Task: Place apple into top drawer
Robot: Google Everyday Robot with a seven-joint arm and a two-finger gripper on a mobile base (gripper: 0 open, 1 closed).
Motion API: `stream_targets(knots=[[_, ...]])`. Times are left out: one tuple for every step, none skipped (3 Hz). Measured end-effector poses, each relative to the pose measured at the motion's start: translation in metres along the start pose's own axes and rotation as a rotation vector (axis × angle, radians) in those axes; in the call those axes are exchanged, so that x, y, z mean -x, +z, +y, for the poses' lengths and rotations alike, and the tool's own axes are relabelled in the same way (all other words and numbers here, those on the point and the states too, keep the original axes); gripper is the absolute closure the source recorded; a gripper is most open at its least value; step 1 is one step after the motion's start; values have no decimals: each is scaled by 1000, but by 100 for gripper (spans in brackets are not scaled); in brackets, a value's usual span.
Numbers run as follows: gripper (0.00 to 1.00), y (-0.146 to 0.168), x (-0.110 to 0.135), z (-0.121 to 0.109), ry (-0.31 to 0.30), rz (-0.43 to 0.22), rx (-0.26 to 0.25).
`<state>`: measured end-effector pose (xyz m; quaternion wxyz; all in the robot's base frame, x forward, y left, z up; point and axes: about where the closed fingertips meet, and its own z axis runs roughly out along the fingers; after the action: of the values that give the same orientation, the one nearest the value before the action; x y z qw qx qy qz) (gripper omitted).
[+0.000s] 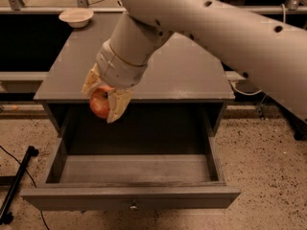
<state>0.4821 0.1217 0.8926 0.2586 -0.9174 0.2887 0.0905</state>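
Observation:
My gripper point(101, 102) is shut on the red apple point(99, 104), which sits between its two pale fingers point(117, 105). It hangs at the front edge of the grey cabinet top point(182, 71), over the left rear part of the top drawer point(134, 174). The drawer is pulled fully open and its inside is bare. A small metal knob point(133, 206) sits on its flat front panel. The apple is above the drawer floor, not touching it.
A pale shallow bowl point(76, 17) stands at the back left corner of the cabinet top. A black stand leg and cable point(17, 188) lie on the speckled floor at the left. A white cable and object point(247, 87) lie at the right of the cabinet.

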Motion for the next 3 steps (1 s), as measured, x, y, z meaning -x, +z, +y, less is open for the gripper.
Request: stream_targets(knots=[[100, 49, 19, -7, -173, -53, -9], [100, 45, 18, -6, -163, -49, -6], [100, 54, 13, -3, -162, -37, 17]])
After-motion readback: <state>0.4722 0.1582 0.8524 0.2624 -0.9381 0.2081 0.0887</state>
